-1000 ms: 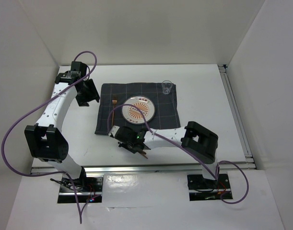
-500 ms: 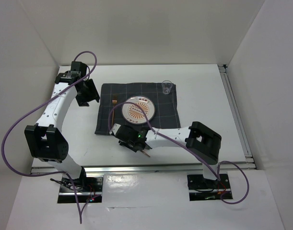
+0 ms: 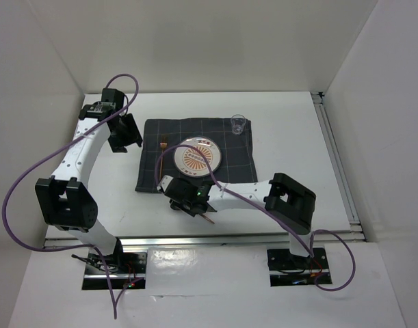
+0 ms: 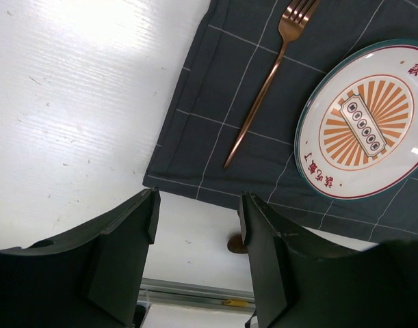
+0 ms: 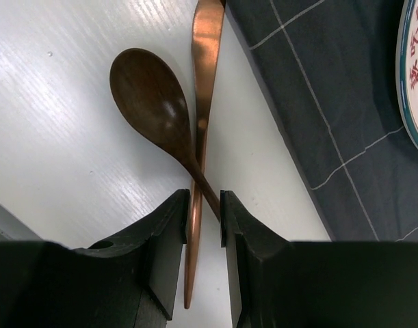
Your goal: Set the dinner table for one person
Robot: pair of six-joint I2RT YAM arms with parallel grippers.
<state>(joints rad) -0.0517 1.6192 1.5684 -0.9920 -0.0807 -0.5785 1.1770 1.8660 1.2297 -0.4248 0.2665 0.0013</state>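
White dinner table [image 5: 72, 137] beneath right fingers [image 5: 169, 246] | part open over copper utensil [image 5: 207, 41] | left fingers [image 4: 126, 239] apart

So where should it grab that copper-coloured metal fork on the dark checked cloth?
Probably mid-handle on the copper-coloured metal fork, from straight above, a finger on each long side. It lies flat on the dark grey checked cloth, its slim straight handle clear of the round patterned plate.

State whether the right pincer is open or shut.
Part open: the right pincer is over the crossed handles of the wooden spoon and copper utensil, with neither clamped between its fingers.
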